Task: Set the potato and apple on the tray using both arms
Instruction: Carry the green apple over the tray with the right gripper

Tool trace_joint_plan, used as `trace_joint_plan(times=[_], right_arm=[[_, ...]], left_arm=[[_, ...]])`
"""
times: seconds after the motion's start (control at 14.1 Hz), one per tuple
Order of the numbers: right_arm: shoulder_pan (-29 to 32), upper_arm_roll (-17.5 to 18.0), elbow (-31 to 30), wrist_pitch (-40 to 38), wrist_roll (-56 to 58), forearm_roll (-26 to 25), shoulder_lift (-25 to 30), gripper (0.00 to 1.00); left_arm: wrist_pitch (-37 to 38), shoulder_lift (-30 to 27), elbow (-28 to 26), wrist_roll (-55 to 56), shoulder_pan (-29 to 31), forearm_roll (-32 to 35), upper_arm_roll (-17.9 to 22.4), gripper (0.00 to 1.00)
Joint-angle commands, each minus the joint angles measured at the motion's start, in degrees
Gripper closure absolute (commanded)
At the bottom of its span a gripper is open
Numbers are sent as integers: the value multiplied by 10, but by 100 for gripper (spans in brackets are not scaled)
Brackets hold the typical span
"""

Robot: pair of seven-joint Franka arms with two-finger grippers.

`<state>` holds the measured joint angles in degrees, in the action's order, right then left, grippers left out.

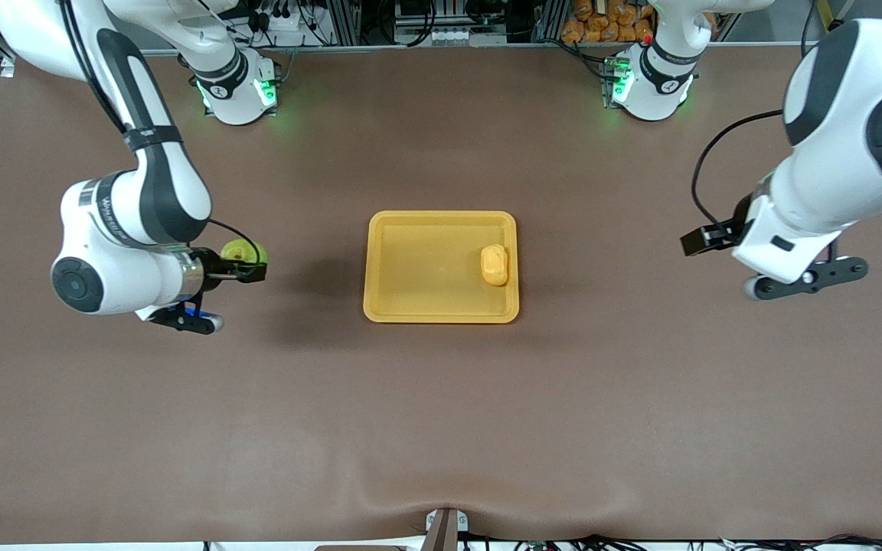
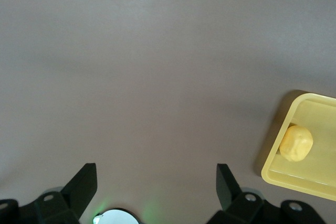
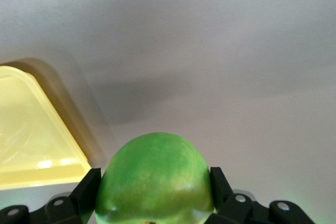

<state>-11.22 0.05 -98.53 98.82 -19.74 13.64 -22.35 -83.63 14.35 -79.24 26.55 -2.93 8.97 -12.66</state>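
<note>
The yellow tray (image 1: 426,306) lies mid-table with the pale potato (image 1: 494,265) in it, by the rim toward the left arm's end. My right gripper (image 1: 246,268) is shut on the green apple (image 1: 240,250) and hangs over bare table beside the tray, toward the right arm's end. In the right wrist view the apple (image 3: 157,171) fills the gap between the black fingers (image 3: 86,184), with a tray corner (image 3: 26,129) close by. My left gripper (image 2: 156,174) is open and holds nothing, over bare table toward the left arm's end. Its view shows the tray (image 2: 294,179) and potato (image 2: 296,142) off to one side.
The brown table mat (image 1: 441,428) has a shallow ripple near the front edge. Both arm bases (image 1: 238,88) stand at the table's back edge, with cables and racks past it.
</note>
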Motion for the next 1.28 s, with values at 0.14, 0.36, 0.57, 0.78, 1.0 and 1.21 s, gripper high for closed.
trace_joint_plan(times=[0.14,0.36,0.57,0.78,1.0,1.21], right_arm=[[-56,-6,-5,35,-84,13,9,100],[-112,-6,-6,79,-162,13,3,100],[-153,-6,-6,134,-219,13,-18,100],[-177,-6,-6,168,-250,13,-36,100],[-195,-6,-7,198,-275,13,-52,100],[-216,-6,-7,234,-302,13,-73,100]], left_arm=[[0,-20,-12,-21,15,6,-4,0],[0,-32,-12,-21,28,5,-4,0],[3,-67,-27,-21,40,-4,-7,0],[4,-93,-39,-34,54,-5,-8,0],[4,-118,-47,-87,71,-42,0,0],[4,-150,-77,-120,66,-44,24,0]])
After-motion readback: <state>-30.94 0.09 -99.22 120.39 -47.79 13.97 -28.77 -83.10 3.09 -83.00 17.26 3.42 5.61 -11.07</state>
